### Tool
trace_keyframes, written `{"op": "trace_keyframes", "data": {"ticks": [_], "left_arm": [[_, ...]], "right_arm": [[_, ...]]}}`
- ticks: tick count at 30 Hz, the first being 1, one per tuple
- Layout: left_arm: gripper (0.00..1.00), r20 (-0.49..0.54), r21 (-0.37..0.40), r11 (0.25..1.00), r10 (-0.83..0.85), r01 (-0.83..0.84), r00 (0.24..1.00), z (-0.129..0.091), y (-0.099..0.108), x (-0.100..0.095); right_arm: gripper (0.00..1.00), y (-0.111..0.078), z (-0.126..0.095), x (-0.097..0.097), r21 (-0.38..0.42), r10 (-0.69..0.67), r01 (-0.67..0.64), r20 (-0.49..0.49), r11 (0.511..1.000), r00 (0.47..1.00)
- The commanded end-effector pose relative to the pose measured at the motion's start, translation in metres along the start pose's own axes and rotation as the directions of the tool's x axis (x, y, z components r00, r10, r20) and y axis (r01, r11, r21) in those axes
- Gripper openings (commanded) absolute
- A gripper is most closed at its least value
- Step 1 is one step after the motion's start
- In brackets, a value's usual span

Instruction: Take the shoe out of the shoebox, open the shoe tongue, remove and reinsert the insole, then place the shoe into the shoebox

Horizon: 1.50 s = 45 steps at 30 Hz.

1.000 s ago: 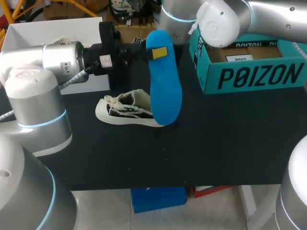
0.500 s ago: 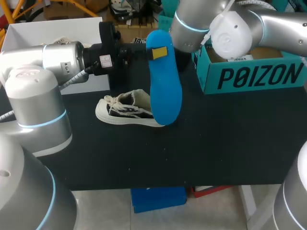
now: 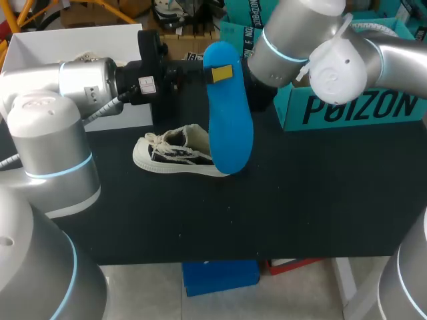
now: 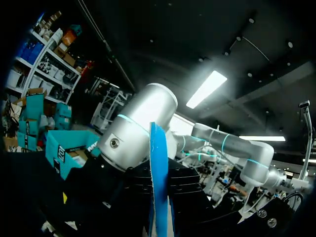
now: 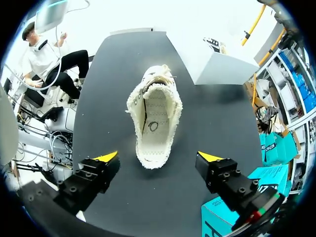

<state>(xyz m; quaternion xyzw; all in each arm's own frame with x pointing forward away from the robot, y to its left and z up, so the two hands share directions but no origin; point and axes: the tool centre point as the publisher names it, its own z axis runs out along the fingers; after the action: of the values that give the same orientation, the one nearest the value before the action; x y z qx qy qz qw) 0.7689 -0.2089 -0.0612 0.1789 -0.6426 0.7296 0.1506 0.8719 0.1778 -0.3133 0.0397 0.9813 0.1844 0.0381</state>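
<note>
Shoe (image 3: 177, 155) sits on our worktop (image 3: 300, 200). Our left pincer (image 3: 220, 72) is clamped on the insole (image 3: 230, 127), and our right pincer (image 5: 158, 157) is spread wide above the shoe. We reckon that floppy insole could twist and snag the collar going in.

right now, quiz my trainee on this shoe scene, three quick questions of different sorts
1. True or false: the right gripper is open, with the shoe ahead of it and untouched.
2. What holds the blue insole upright? A) the left gripper B) the right gripper C) nothing, it lies flat in the shoe
3. Short answer: is the shoe in the teal shoebox or on the table?

Key: 1 true. 2 A. 3 on the table.
</note>
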Motion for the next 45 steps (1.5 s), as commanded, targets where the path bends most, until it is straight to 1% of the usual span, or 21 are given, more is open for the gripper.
{"op": "trace_keyframes", "data": {"ticks": [1, 6, 9, 17, 24, 30, 32, 45], "left_arm": [[0.0, 0.007, -0.003, 1.0, -0.001, 0.001, 1.0, 0.001, 0.0, 0.001], [0.0, 0.007, -0.003, 1.0, -0.001, 0.001, 1.0, 0.001, 0.0, 0.001], [0.0, 0.007, -0.003, 1.0, -0.001, 0.001, 1.0, 0.001, 0.0, 0.001], [0.0, 0.007, -0.003, 1.0, -0.001, 0.001, 1.0, 0.001, 0.0, 0.001], [0.0, 0.007, -0.003, 1.0, -0.001, 0.001, 1.0, 0.001, 0.0, 0.001], [0.0, 0.007, -0.003, 1.0, -0.001, 0.001, 1.0, 0.001, 0.0, 0.001], [0.0, 0.007, -0.003, 1.0, -0.001, 0.001, 1.0, 0.001, 0.0, 0.001], [0.0, 0.007, -0.003, 1.0, -0.001, 0.001, 1.0, 0.001, 0.0, 0.001]], "right_arm": [[1.0, -0.006, 0.003, 0.005, -0.054, 0.002, -0.001, 0.015, 0.999, 1.0], [1.0, -0.008, 0.008, 0.008, -0.114, 0.005, -0.002, 0.033, 0.993, 0.999], [1.0, -0.009, 0.011, 0.01, -0.169, 0.008, 0.0, 0.051, 0.986, 0.999], [1.0, -0.013, 0.023, 0.017, -0.24, 0.025, -0.006, 0.075, 0.971, 0.997], [1.0, -0.018, 0.035, 0.017, -0.305, 0.045, -0.013, 0.097, 0.952, 0.994], [1.0, -0.019, 0.045, 0.017, -0.388, 0.068, -0.016, 0.121, 0.921, 0.99], [1.0, -0.019, 0.047, 0.015, -0.431, 0.084, -0.02, 0.13, 0.902, 0.988], [1.0, -0.024, 0.059, 0.01, -0.531, 0.109, -0.019, 0.138, 0.847, 0.984]]}}
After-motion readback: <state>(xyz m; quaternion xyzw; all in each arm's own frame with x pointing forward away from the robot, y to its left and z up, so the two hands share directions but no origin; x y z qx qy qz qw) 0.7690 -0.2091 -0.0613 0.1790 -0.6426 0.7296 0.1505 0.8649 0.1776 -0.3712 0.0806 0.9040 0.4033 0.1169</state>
